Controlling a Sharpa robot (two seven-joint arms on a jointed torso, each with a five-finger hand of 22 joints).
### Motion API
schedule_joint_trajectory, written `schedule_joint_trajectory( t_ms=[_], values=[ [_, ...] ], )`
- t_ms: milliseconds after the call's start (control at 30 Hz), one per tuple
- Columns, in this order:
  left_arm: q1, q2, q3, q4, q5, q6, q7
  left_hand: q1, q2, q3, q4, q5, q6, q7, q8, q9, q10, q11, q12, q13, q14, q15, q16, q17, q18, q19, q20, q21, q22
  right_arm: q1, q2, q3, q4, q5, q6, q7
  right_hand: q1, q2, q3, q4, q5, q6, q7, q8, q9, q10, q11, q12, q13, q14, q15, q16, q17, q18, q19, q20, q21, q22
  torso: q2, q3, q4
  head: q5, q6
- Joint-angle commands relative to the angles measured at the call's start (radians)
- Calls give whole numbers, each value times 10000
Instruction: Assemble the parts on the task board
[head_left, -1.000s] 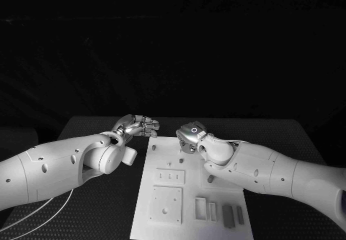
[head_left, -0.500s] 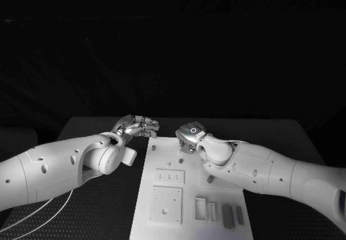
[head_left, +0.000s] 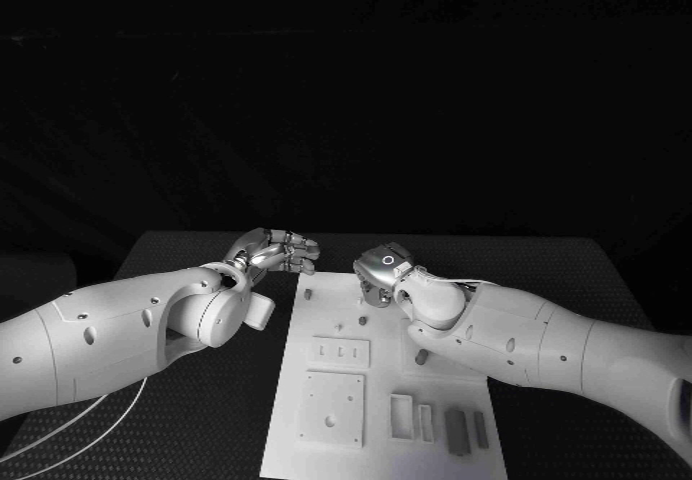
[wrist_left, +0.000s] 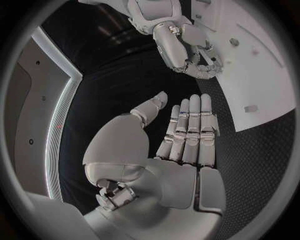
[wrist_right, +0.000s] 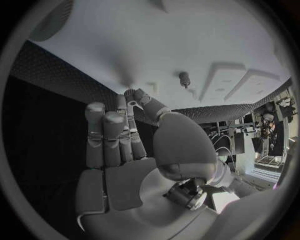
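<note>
The white task board (head_left: 335, 395) lies lengthwise in the middle of the table, and it appears again in the left wrist view (wrist_left: 269, 75). Small pegs (head_left: 361, 322) stand in it, one of them close to my right hand's fingertips (wrist_right: 184, 78). Two grey bar parts (head_left: 457, 431) lie at its near right corner. My right hand (head_left: 384, 272) rests on the board's far end with curled fingers (wrist_left: 203, 60). Its thumb is near them, and I cannot tell whether it pinches anything. My left hand (head_left: 274, 250) is just off the board's far left corner, fingers (wrist_left: 190, 130) straight, holding nothing.
Raised square and rectangular blocks (head_left: 332, 408) and slotted frames (head_left: 402, 416) occupy the board's near half. The black table (head_left: 577, 270) stretches bare to both sides. A white cable (head_left: 87, 430) loops under my left arm.
</note>
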Motion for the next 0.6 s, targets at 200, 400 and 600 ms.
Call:
schedule_joint_trajectory(
  t_ms=[200, 400, 600],
  values=[
    [16, 8, 8, 27, 4, 79, 109, -66, 6, -51, -26, 46, 5, 72, -49, 10, 30, 60, -73, -12, 57, 43, -39, 19, 86, 13, -21, -37, -13, -10, -18, -6, -35, 31, 354, 86, 110, 4, 40, 8, 43, 62, 4, 48, -7, 50, 4, 14, 20, -86, -66, 39, -22, 853, -4, -49, 46, 214, 4, -2, -1, 13, -31],
    [16, 34, 8, -3, 4, 75, 105, -65, 3, -51, -27, 46, 3, 72, -53, 10, 26, 62, -80, -12, 58, 44, -43, 22, 85, 13, -21, -40, -13, -8, 19, -6, -98, 185, 105, 151, 97, -59, 56, 9, 38, -57, 43, -47, -47, -79, 58, -92, -2, -158, -12, -23, -92, 854, -95, -23, -3, 193, 8, 4, -10, 20, -31],
    [16, 62, 3, -37, 5, 77, 115, -71, -1, -55, -23, 46, -9, 78, -70, 11, -6, 80, -118, -19, 56, 47, -59, 32, 83, 14, -18, -49, -14, -5, 50, -7, -217, 477, 4, 292, -26, -629, 29, 33, 38, -912, 422, -586, -309, -903, 438, -617, -201, -202, 356, -196, -332, 854, -228, 41, -179, 129, 15, -5, -7, 4, -30]
  ],
)
